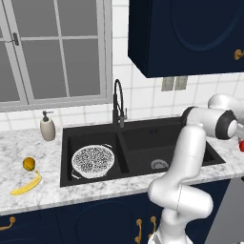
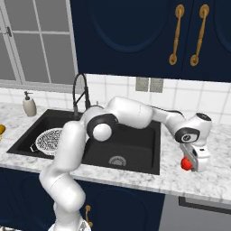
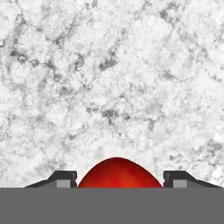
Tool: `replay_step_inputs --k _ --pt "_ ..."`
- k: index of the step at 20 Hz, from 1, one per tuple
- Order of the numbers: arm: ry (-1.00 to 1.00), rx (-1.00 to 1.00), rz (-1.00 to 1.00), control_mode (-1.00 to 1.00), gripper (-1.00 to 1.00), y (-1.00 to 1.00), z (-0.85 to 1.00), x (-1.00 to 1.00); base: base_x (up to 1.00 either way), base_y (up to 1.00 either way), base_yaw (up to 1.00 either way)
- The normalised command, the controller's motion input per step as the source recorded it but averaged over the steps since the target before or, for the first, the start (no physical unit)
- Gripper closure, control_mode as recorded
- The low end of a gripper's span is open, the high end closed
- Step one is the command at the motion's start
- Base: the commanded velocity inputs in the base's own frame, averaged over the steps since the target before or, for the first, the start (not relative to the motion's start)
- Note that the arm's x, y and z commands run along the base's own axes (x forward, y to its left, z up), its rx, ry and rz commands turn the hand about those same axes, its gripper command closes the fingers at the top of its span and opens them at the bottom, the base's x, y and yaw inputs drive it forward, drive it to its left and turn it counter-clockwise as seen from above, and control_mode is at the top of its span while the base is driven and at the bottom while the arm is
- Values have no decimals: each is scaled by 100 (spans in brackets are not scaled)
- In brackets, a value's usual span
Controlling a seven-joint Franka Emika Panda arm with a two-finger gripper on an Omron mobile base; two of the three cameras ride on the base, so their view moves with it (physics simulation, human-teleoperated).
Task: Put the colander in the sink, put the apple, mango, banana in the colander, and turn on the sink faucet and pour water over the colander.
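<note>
Kitchen, L to R around the sink (image 1: 209, 155): mango (image 1: 29, 164) & banana (image 1: 26, 185) on counter (image 1: 43, 152) left of it; colander (image 1: 92, 160) sits in its left basin, no fruit inside; faucet (image 1: 117, 102) behind the divider. Right of sink, my pincer (image 2: 188, 164) brackets the apple (image 2: 185, 164), fingertips (image 3: 61, 178) either side; can't tell if gripping.

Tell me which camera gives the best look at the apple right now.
The hand view: the apple sits large between the fingertips. The right base view shows it small at the gripper; the left base view catches a red sliver at the frame edge.
</note>
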Motion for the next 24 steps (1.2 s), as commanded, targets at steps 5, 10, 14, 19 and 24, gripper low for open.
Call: replay_step_inputs --k 5,10,14,19,24 --pt "-17 -13 5 -100 100 70 35 -38 0 0 0" --pt "0 -10 1 -100 100 72 44 -19 0 0 0" --pt "0 -9 0 -100 100 63 28 -13 0 0 0" --pt "-2 -11 0 -100 100 62 15 -10 0 0 0" --pt "-8 -10 0 -100 100 55 23 -8 0 0 0"
